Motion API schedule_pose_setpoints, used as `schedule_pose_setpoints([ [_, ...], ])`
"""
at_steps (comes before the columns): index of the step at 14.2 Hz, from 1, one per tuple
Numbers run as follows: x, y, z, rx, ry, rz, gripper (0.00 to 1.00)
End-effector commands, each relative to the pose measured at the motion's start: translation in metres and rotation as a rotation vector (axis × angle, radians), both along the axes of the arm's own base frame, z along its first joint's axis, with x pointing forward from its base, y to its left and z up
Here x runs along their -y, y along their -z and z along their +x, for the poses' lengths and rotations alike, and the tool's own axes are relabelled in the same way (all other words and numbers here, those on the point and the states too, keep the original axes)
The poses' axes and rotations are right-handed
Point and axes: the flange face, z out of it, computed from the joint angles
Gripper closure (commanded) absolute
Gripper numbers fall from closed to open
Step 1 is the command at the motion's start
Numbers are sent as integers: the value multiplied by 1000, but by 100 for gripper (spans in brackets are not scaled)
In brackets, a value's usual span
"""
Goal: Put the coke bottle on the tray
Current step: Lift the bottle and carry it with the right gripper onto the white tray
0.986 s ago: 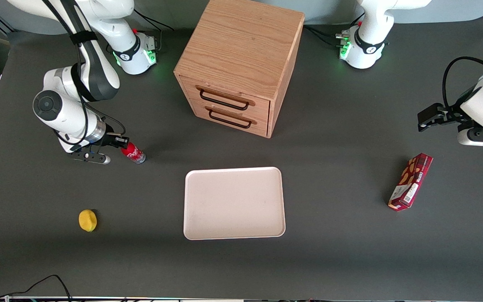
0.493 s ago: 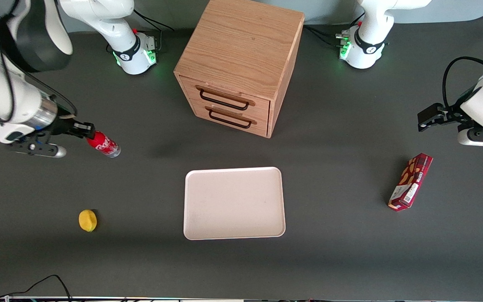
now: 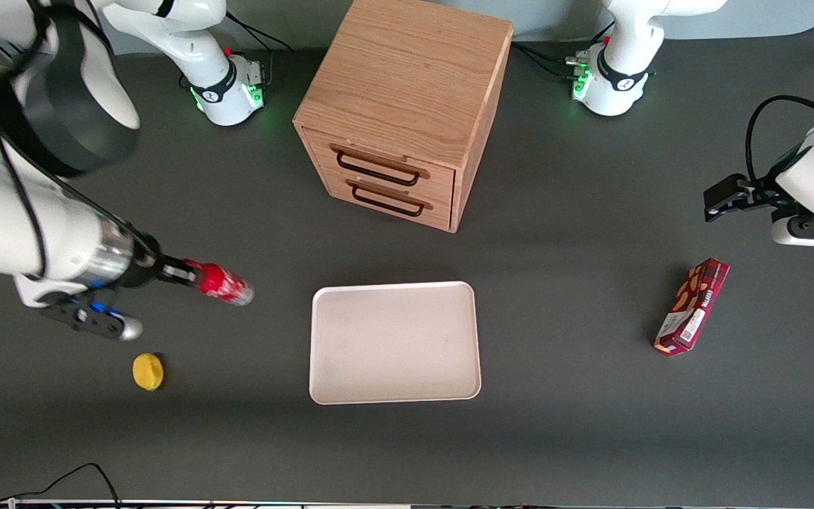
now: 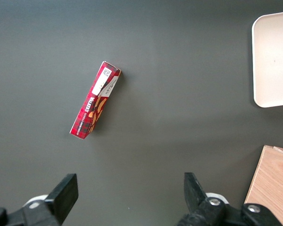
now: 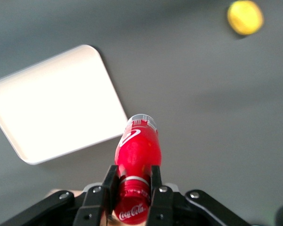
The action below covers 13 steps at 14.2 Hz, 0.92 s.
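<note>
My right gripper [image 3: 184, 273] is shut on the neck of the coke bottle [image 3: 225, 284], a slim red bottle with a red cap and clear base. It holds the bottle above the table, toward the working arm's end from the tray [image 3: 394, 343]. In the right wrist view the gripper [image 5: 132, 181] has both fingers pressed on the bottle's neck, and the bottle [image 5: 137, 150] points away from the wrist, its base over the table close to one edge of the pale pinkish-white tray [image 5: 52, 108]. The tray holds nothing.
A wooden two-drawer cabinet [image 3: 407, 106] stands farther from the front camera than the tray. A yellow lemon [image 3: 148, 371] lies nearer the camera, below the gripper. A red-brown snack box [image 3: 692, 305] lies toward the parked arm's end, also in the left wrist view [image 4: 94, 104].
The gripper lifted the bottle off the table, swung out toward the working arm's end, then came back toward the tray and nearer the front camera, still holding the bottle.
</note>
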Motion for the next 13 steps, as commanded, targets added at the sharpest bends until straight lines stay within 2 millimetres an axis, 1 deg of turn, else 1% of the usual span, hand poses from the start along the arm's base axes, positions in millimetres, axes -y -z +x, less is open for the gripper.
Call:
schedule_pose_setpoints([
  [1,-42,36,30,46,143,34,100],
  [3,-60,72,47,103,213,29,100],
  [5,-75,110,58,137,259,31,100],
  [8,-88,159,67,163,286,5,100],
  [9,-92,172,68,161,288,0,100],
  [10,-94,181,68,153,287,-2,100],
  [11,-94,185,68,150,286,-5,100],
  [12,-94,189,68,145,287,-5,96],
  [13,-94,188,68,146,285,-7,1],
])
